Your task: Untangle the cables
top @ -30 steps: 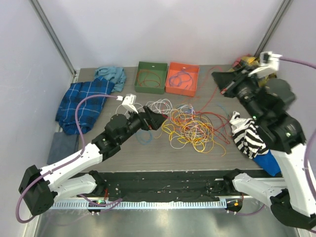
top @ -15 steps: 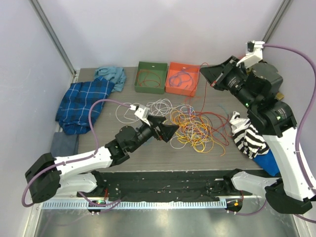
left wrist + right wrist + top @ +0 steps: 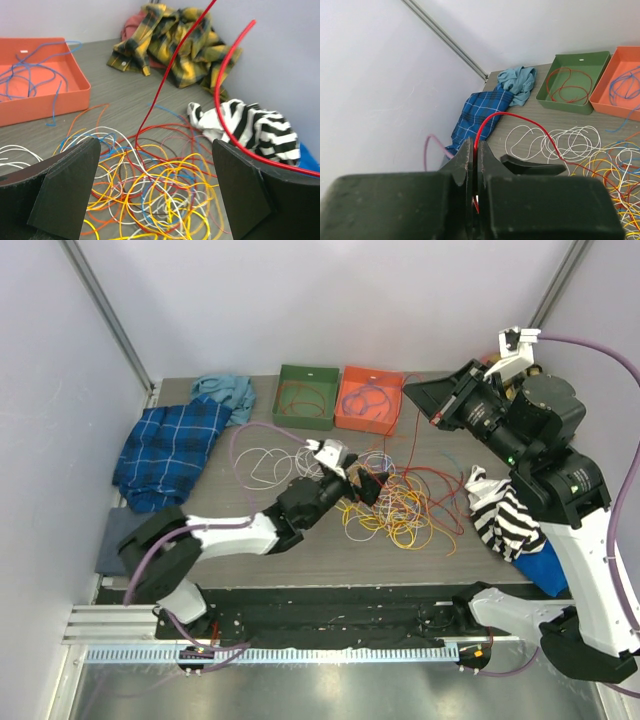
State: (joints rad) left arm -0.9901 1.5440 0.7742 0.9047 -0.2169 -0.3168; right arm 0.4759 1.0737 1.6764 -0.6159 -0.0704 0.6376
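Broadly, the grey worktop (image 3: 250,550) fills the middle of the overhead view, and the cables (image 3: 400,505) lie on it as one heap of yellow, orange, white, blue and red loops just right of centre. Above them, a green tray (image 3: 306,368) holds a red coil and an orange tray (image 3: 372,371) a blue one; these are apparently the sorting places. The right tool (image 3: 476,150), high in the upper right, is pressed together on a red cable (image 3: 492,120), lifting it, I judge, so its length draws out of the heap. The left tool (image 3: 155,185) is held level, well above the table, at the heap's left side with its fingers spread wide, holding nothing, probably ready to pin neighbouring loops. Where the red cable runs under the pile is hidden, and in the left wrist view it is cut off at the frame edges.
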